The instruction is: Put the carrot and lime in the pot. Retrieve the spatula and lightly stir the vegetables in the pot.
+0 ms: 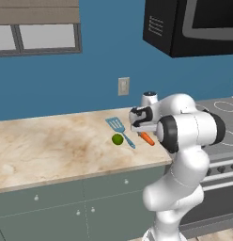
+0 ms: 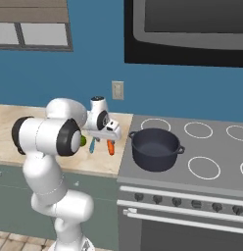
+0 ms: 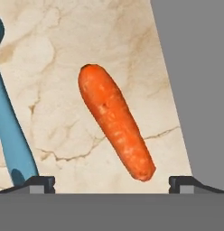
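The white arm bends forward over the marble worktop (image 1: 52,146), its end effector (image 3: 112,182) hanging directly above the carrot (image 3: 114,121) with jaws spread wide and gripping nothing; in the hand view the 2 dark fingertips (image 3: 40,182) flank the carrot's narrow end. The carrot lies flat on the worktop near its right edge, just beside the grey stove (image 2: 216,147). To the carrot's left lies the light blue spatula (image 1: 120,130), its thin handle running toward the worktop's front and its slotted head toward the wall. The green lime (image 1: 117,139) rests touching or just beside the spatula's handle on its left. Farther right, the dark pot (image 2: 156,148) stands on the stove's front left burner, apart from the carrot. Behind, a wall outlet (image 1: 123,86) sits on the blue wall, below a black microwave (image 1: 193,26).
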